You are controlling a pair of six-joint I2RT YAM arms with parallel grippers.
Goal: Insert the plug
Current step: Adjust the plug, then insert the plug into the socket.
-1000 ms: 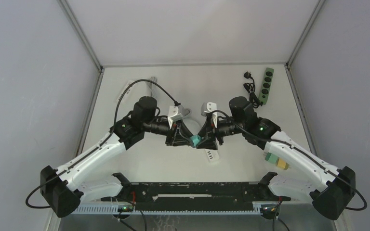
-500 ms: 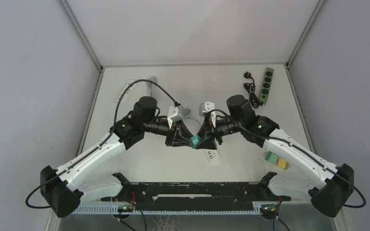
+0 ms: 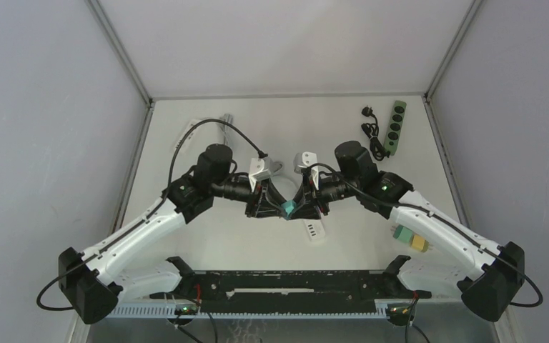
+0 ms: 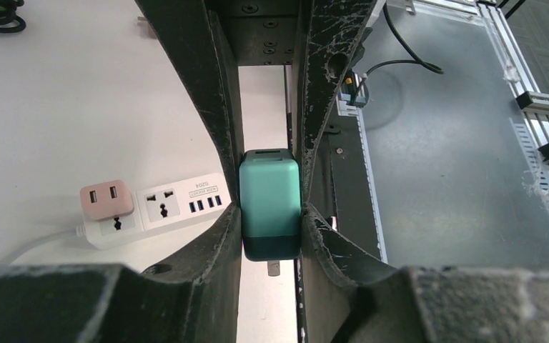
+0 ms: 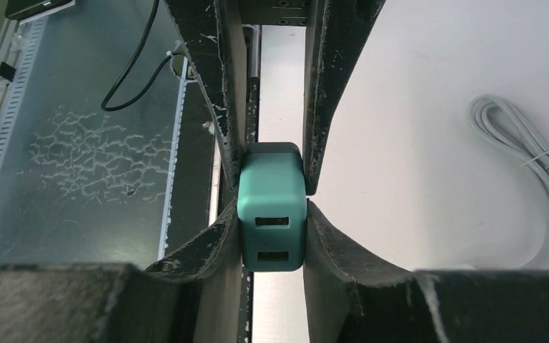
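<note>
The plug is a small blue-green block. It hangs in the air over the tabletop, in the middle, between the two arms. One end has two little slots. The other end has a metal pin sticking out.

I think it is light and hard, so it will not bend or squash. Its sides look smooth, so it could slip or twist if the hold is weak. The best place to hold it is on the two flat sides, away from the pin.

That is where both claws hold it now. The left claw is closed on the plug's sides, near the pin end. The right claw is closed on the same sides, near the slot end. The pin points away from the right claw, so I think that one could push it in more easily.

Just below, on the tabletop, lies a white power strip with a pink block plugged into it. A green power strip lies far off in the back corner.
</note>
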